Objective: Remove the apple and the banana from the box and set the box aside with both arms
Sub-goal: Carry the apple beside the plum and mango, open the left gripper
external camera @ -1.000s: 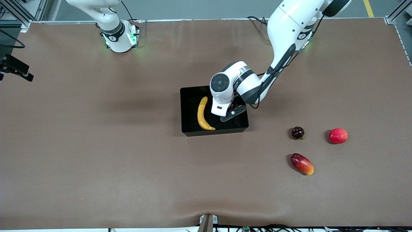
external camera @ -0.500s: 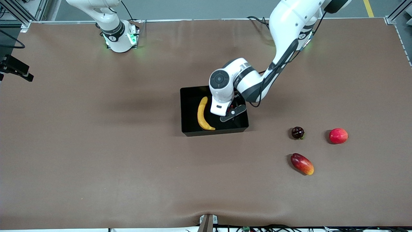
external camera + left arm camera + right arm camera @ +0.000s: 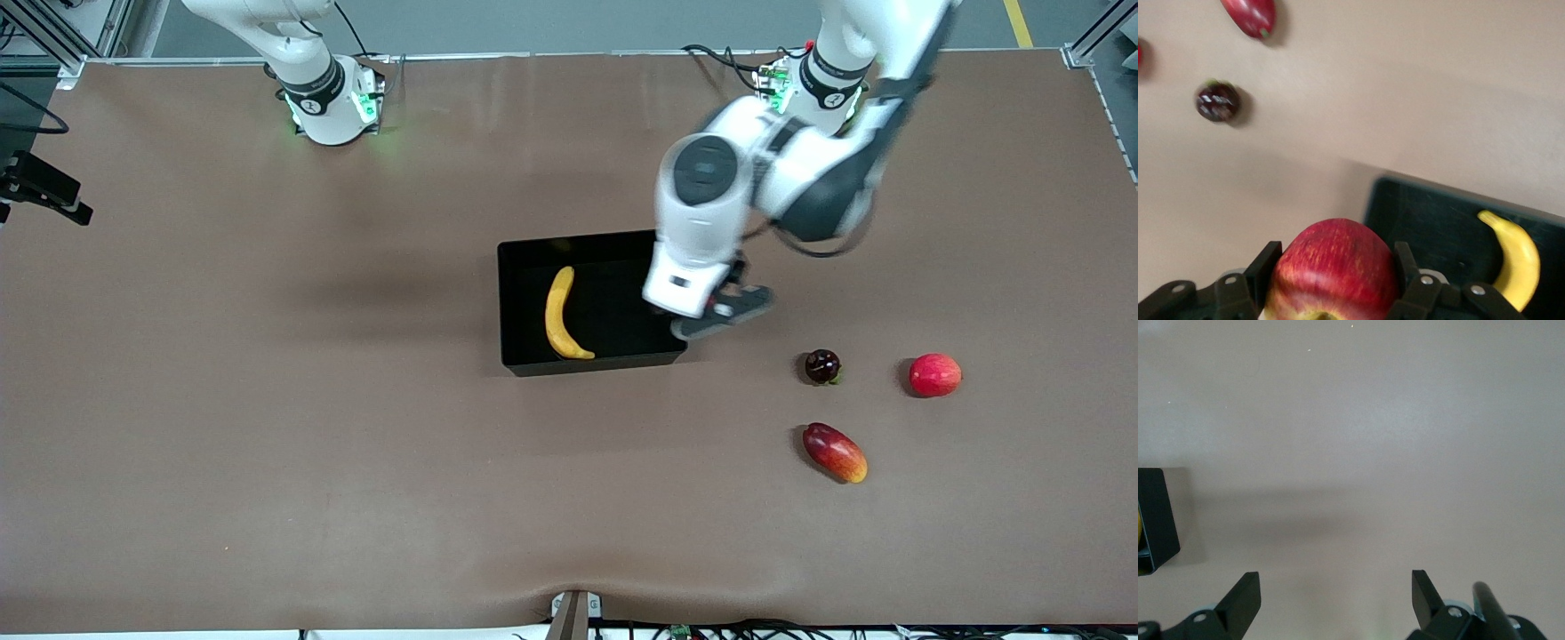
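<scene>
The black box (image 3: 520,307) sits mid-table with the yellow banana (image 3: 558,316) lying in it. My left gripper (image 3: 720,316) is up in the air over the box's wall toward the left arm's end. In the left wrist view it (image 3: 1337,263) is shut on the red apple (image 3: 1331,277), which has a yellowish patch at its base; the box (image 3: 1425,213) and banana (image 3: 1518,260) lie below. The hand hides the apple in the front view. My right gripper (image 3: 1336,600) is open and empty over bare table, with a box corner (image 3: 1155,520) in sight.
Toward the left arm's end lie a small dark fruit (image 3: 822,366), a pinkish-red round fruit (image 3: 934,374) and an oval red-orange mango (image 3: 834,452), nearer the front camera. The right arm's base (image 3: 329,98) stands at the table's edge.
My left gripper has risen out of the box and swung toward the left arm's end. The banana, box and other fruits have not moved.
</scene>
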`<action>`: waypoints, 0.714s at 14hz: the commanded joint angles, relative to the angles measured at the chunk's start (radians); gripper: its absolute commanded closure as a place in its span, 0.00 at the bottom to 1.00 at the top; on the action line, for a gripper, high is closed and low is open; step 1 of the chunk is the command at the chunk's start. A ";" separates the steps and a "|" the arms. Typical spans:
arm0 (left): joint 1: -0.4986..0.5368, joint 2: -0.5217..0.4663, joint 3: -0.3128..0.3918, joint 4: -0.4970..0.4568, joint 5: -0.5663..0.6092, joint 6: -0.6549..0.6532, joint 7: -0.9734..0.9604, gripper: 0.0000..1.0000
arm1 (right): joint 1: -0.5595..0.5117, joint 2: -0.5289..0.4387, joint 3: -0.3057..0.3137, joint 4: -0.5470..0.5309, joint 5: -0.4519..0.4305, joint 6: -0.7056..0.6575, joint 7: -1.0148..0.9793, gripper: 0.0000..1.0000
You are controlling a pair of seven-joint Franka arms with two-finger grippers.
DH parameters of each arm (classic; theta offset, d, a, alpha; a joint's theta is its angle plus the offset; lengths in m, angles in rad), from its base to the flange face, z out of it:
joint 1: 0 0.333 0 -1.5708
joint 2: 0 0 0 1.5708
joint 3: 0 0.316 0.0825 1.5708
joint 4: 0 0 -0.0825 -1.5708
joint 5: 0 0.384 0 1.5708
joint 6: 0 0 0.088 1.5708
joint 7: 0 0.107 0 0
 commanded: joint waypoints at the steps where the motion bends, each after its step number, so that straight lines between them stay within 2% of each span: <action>1: 0.133 -0.023 -0.007 -0.008 -0.032 -0.054 0.195 1.00 | -0.002 0.008 0.006 0.011 -0.016 -0.006 0.001 0.00; 5: 0.324 0.023 -0.001 -0.014 -0.007 -0.016 0.452 1.00 | -0.001 0.010 0.004 0.011 -0.016 -0.006 0.003 0.00; 7: 0.408 0.073 0.000 -0.016 0.020 0.056 0.560 1.00 | -0.001 0.010 0.004 0.011 -0.016 -0.006 0.003 0.00; 10: 0.482 0.175 0.000 -0.037 0.144 0.208 0.603 1.00 | -0.002 0.011 0.004 0.011 -0.016 -0.006 0.003 0.00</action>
